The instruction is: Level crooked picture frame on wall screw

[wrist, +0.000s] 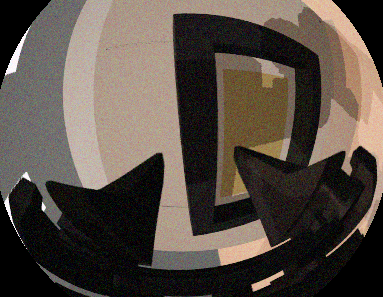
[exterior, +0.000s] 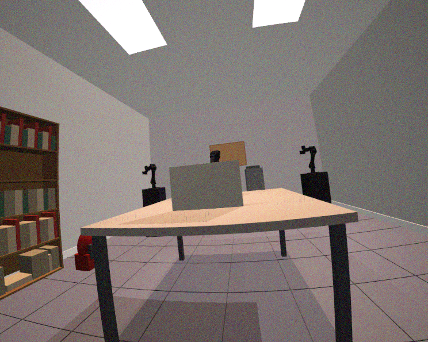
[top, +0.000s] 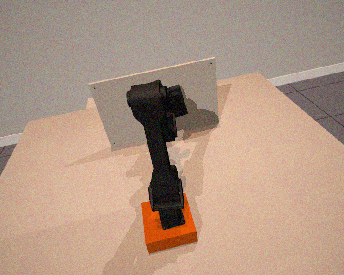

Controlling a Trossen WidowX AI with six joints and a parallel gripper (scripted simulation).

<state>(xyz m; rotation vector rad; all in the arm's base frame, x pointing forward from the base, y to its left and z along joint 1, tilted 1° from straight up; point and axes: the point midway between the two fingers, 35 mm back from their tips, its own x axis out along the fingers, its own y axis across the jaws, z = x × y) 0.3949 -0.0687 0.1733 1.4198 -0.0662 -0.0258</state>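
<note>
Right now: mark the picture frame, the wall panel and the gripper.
picture frame (wrist: 194, 127), wrist view, on its dark left border.
wall panel (top: 199, 82), top view, on its bare upper right face.
gripper (wrist: 205, 189), wrist view, midway between the open fingertips.

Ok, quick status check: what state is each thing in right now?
Pincer: open, holding nothing, fingers either side of the frame's edge.
Picture frame: hanging on the board, looks tilted in the wrist view, not gripped.
Wall board: upright on the table.
Arm: raised, reaching toward the board.
</note>
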